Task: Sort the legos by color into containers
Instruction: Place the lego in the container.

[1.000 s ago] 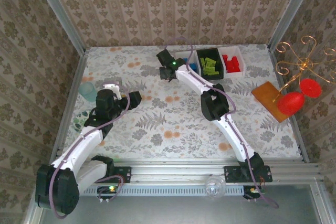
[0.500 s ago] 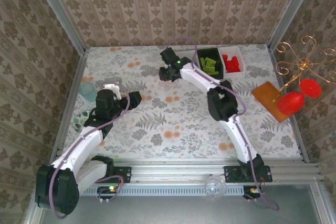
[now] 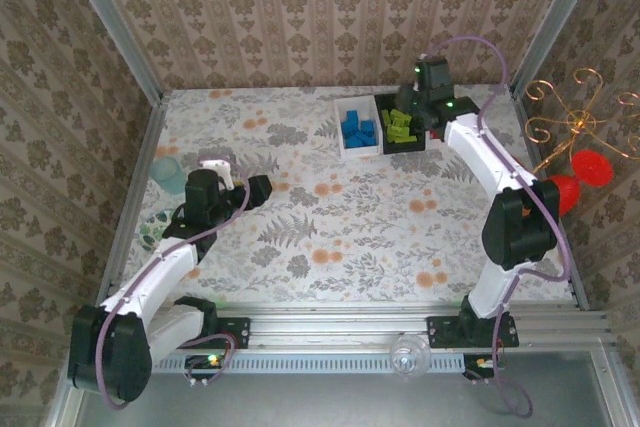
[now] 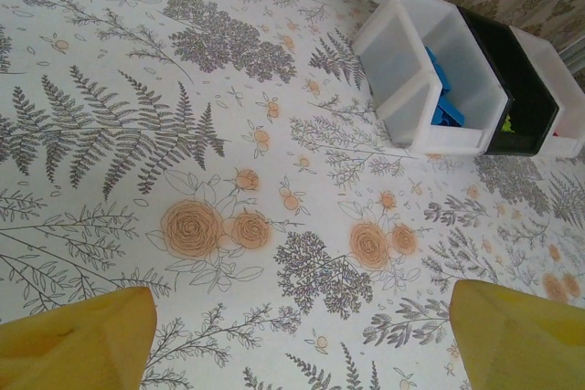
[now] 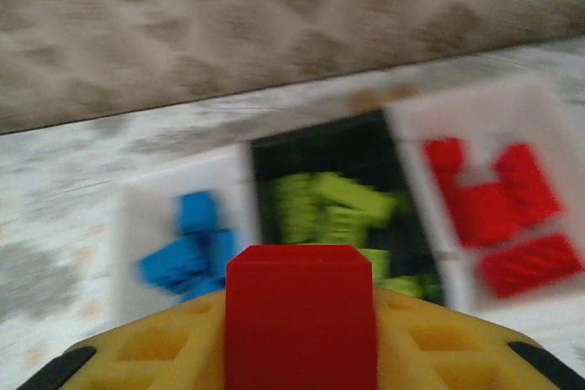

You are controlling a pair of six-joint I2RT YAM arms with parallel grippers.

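From my station the table (image 4: 183,89) wore a matt printed covering, paper or cloth I could not tell, while the containers (image 4: 402,89) were smooth moulded plastic with a faint sheen. The legos (image 3: 357,130) and the red lego (image 5: 299,317) looked like hard, smooth plastic, and the fingers (image 4: 73,335) of the left claw (image 4: 302,344) were matt yellow plastic. The frame rail (image 3: 330,322) was dull brushed metal, the gold wire (image 3: 572,119) shiny.

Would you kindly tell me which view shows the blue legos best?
The top external view: it looks straight down into the white tray, so the blue legos lie sharp and unobstructed. The left wrist view catches them half hidden by the tray's wall; the right wrist view blurs them.
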